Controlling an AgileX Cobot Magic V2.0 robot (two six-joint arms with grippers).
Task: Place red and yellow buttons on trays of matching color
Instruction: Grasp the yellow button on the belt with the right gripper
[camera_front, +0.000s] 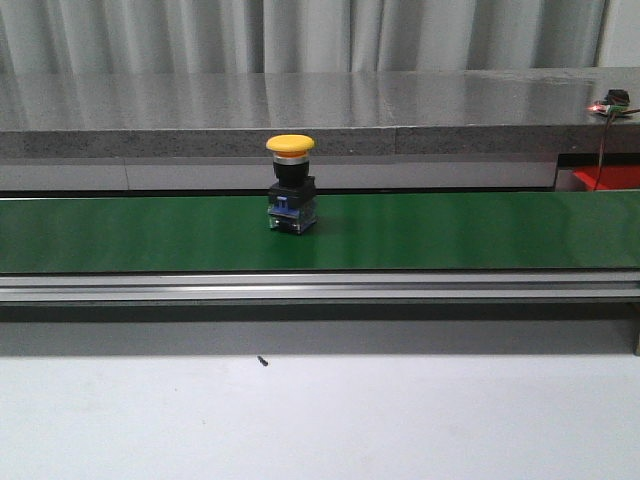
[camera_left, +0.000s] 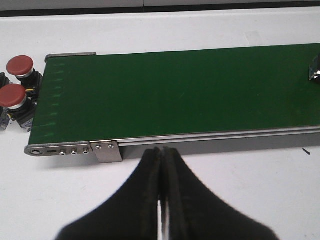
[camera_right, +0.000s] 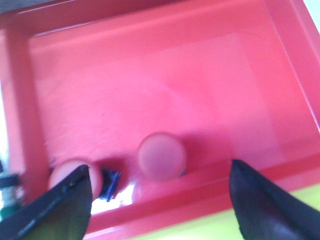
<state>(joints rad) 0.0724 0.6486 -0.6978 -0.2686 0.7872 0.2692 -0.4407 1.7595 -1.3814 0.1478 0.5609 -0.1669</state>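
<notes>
Fingers of the right gripper (camera_right: 160, 200) stood wide apart and empty above the red tray (camera_right: 165, 85), with two red buttons (camera_right: 161, 156) already resting on the tray floor between them; one sat upright near centre, the other (camera_right: 67, 175) lay partly hidden behind a fingertip. A strip of yellow surface (camera_right: 200, 227) showed beyond the tray's near rim, possibly the yellow tray.

Left gripper (camera_left: 162, 190) was closed with nothing between its fingers, hanging just short of the near edge of the green conveyor belt (camera_left: 180, 90). Two further red buttons (camera_left: 15, 85) stood off the belt's end at 9 o'clock in that view.

In the front view, the yellow button (camera_front: 291, 185) stood upright on the belt (camera_front: 480, 230), slightly toward 9 o'clock from the frame centre. Neither arm appeared in that view.

Judged procedure for the step in hand, picking the yellow button:
1. Spread the fingers of the chosen gripper before approach.
2. Descend over the cap and close on the black body below it, where the sides are flatter.
3. If the belt runs, time the grasp to the button's travel.
4. Lift vertically; the tall housing could topple if nudged sideways.
</notes>
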